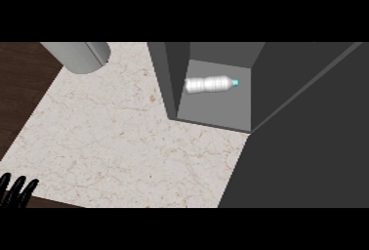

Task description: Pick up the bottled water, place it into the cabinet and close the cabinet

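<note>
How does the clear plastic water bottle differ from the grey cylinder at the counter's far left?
The clear plastic water bottle lies on its side inside the cabinet; the grey cylinder stands on the counter. The bottle is translucent white with a teal cap; the cylinder is plain, opaque grey, and wider.

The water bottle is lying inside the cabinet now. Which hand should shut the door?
Probably right. The big dark grey cabinet door swings open on the view's right side, beside the clear plastic bottle. Only the black left hand shows, resting far off at the lower left corner.
</note>
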You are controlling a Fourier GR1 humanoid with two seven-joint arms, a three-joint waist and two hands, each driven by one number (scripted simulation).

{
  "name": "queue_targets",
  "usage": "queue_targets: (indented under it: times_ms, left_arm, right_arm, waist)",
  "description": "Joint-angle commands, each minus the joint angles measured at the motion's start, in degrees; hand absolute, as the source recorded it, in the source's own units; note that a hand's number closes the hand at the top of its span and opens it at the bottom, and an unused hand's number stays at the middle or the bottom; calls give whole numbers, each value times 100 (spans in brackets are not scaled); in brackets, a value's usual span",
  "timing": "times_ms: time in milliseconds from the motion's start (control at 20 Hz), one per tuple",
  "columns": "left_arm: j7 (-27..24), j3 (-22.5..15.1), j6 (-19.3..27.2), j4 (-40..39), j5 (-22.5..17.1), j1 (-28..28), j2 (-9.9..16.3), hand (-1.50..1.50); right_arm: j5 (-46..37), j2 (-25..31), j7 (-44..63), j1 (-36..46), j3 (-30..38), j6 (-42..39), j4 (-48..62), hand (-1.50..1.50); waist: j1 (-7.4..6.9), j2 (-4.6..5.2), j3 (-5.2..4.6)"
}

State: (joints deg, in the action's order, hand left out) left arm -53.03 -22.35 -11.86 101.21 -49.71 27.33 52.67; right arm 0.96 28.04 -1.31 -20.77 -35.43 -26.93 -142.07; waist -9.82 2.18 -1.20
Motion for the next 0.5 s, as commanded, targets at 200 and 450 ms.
queue_targets:
  times_ms: [200, 450]
  left_arm:
    - [-32, 171, -252, 27, -104, -38, 163, -150]
    - [-17, 290, -263, 12, -154, -81, 200, -150]
  right_arm:
    - [550, -781, 653, 31, -265, 498, 640, 150]
    - [1035, -985, 660, 97, -196, 421, 954, 150]
  waist:
    - [-128, 138, 25]
    - [-251, 184, 42]
